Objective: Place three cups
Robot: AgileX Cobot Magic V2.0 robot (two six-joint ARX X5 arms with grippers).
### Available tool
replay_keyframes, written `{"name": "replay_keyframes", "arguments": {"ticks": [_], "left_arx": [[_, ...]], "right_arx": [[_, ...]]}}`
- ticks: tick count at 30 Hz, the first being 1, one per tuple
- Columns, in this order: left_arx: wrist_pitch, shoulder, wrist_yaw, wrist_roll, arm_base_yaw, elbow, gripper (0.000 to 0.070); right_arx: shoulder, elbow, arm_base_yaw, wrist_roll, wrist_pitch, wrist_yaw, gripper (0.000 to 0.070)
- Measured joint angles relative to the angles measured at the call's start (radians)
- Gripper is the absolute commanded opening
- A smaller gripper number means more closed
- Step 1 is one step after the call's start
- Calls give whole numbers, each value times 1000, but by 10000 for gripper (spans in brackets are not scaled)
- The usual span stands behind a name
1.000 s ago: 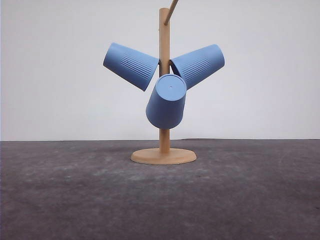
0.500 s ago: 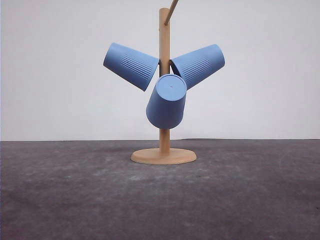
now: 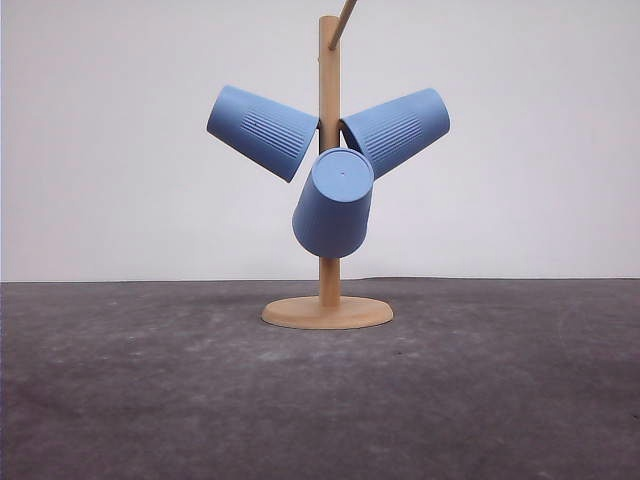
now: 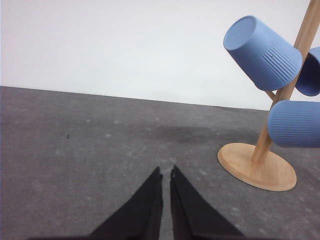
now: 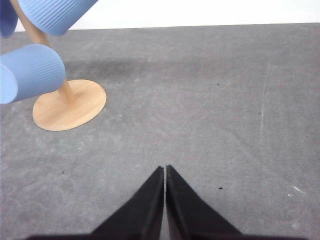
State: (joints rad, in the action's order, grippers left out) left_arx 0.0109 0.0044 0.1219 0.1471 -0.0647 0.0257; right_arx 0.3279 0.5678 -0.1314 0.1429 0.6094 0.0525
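While all three cups hang mouth-in on pegs of wooden stand [image 3: 328, 312], risk lies in arm swing knocking stand, tipping it or shaking front cup [image 3: 333, 204] loose. Left cup [image 3: 262, 131], right cup [image 3: 396, 130]: light blue, ribbed, tilted. Left gripper [image 4: 166, 176] and right gripper [image 5: 165, 172] low over table [image 3: 120, 400], apart from stand, jaws pressed together, empty.

No text, label, brand, number or sign can be read on anything.
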Motion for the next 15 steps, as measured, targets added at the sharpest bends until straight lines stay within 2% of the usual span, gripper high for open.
{"name": "replay_keyframes", "arguments": {"ticks": [12, 15], "left_arx": [[0, 0, 0, 0, 0, 0, 3], [0, 0, 0, 0, 0, 0, 3]], "right_arx": [[0, 0, 0, 3, 0, 0, 0], [-3, -4, 2, -33, -26, -25, 0]]}}
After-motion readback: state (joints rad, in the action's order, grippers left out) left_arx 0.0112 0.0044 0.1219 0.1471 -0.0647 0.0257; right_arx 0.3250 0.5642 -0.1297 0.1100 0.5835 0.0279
